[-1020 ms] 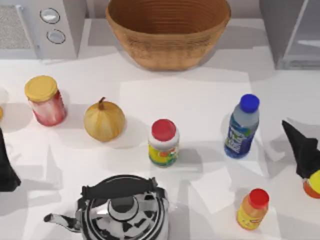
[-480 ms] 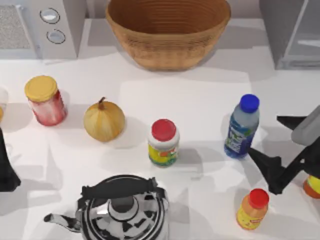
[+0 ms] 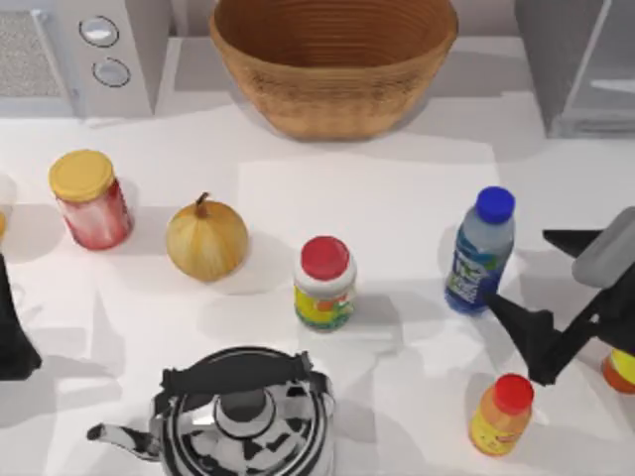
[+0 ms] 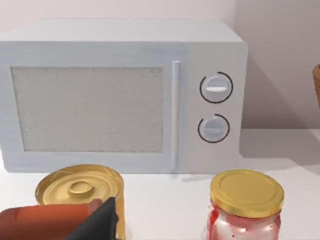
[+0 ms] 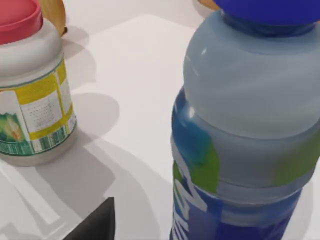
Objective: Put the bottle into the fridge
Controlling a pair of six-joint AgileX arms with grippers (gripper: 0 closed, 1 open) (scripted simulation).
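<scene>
— Standing upright, ungrasped: water bottle [image 3: 480, 251], right of table centre. Your right gripper [image 3: 549, 290] sits just beside it, jaws spread.
— Remaining?
— Grasp, carry, place in fridge [image 3: 575, 64], far right corner.

top view overhead, right wrist close on bottle [image 5: 245, 135]

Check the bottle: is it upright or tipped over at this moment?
Upright. The bottle stands on the table with its blue cap on top, and the right gripper sits beside it, fingers spread, not gripping it.
</scene>
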